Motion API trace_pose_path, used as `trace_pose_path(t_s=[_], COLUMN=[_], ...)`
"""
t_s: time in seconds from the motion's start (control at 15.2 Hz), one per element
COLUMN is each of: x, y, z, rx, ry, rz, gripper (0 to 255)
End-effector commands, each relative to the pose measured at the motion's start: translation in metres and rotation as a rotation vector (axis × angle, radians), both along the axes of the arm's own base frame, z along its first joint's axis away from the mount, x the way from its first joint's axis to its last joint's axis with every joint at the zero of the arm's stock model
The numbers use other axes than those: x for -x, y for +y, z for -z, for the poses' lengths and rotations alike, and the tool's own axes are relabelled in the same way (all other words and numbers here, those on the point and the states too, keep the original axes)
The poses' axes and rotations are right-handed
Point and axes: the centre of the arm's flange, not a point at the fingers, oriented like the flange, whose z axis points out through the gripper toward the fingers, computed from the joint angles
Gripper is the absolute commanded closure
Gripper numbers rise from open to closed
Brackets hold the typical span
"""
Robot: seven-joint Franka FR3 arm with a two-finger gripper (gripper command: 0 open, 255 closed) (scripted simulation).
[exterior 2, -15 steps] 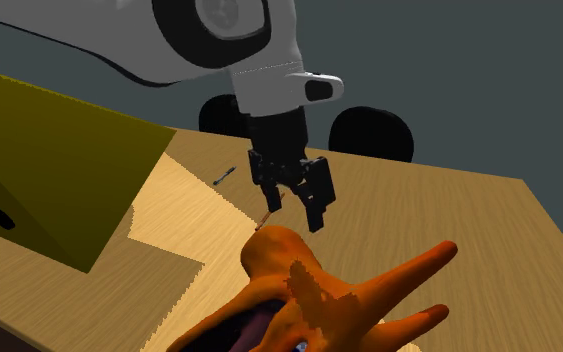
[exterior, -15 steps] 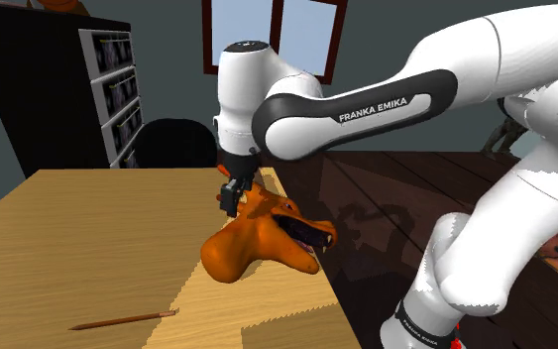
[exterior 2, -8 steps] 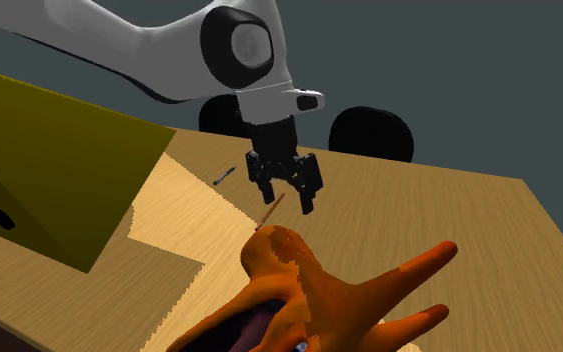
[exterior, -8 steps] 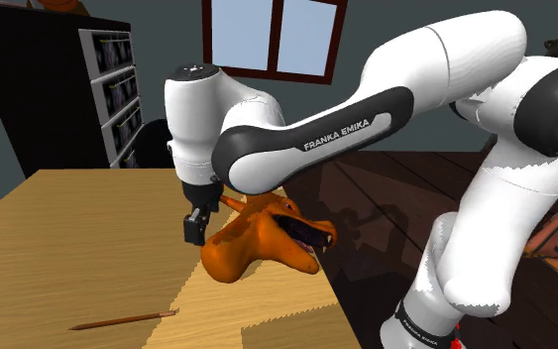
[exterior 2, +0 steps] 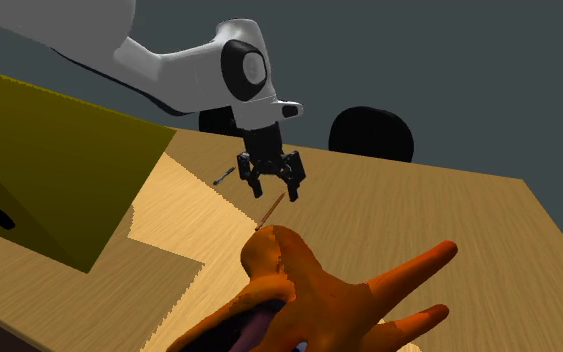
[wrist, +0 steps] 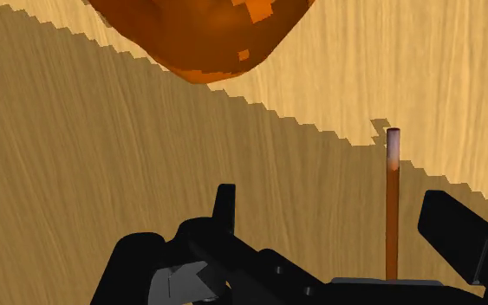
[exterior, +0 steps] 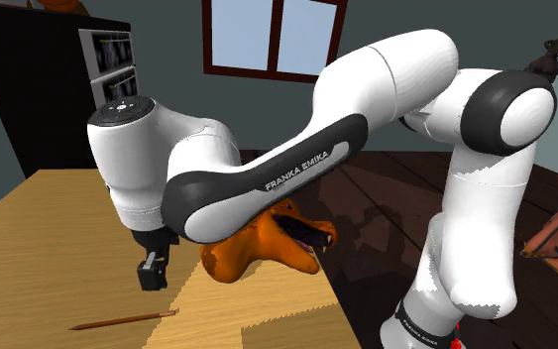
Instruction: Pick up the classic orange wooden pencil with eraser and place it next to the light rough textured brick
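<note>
On the wooden table (exterior: 39, 228) lies the thin orange-brown pencil (exterior: 123, 320). It is flat on the wood, low at the shoulder view's left. Above it hangs the black gripper (exterior: 151, 273), with its two fingers spread wide apart. Seen from the wrist camera, the pencil sits between the fingers, closer to one, and neither touches it. Near the pencil sits a big orange toy animal head (exterior: 262, 243).

White arm (exterior: 267, 180) in a low arch — claw (exterior 2: 273, 186) downward; jaws apart
</note>
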Motion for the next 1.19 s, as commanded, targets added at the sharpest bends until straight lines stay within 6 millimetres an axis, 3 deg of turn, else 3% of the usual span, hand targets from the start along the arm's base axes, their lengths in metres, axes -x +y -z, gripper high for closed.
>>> trace_pose_path(t_s=[0.0, 0.33, 0.79, 1.12], x=[0.003, 0.012, 0.006, 0.006], y=[0.025, 0.079, 0.073, 0.073], z=[0.014, 0.042, 0.078, 0.081], rx=[0.008, 0.025, 0.025, 0.025], ry=[0.004, 0.015, 0.015, 0.015], rz=[-0.046, -0.149, -0.149, -0.149], gripper=[0, 0, 0, 0])
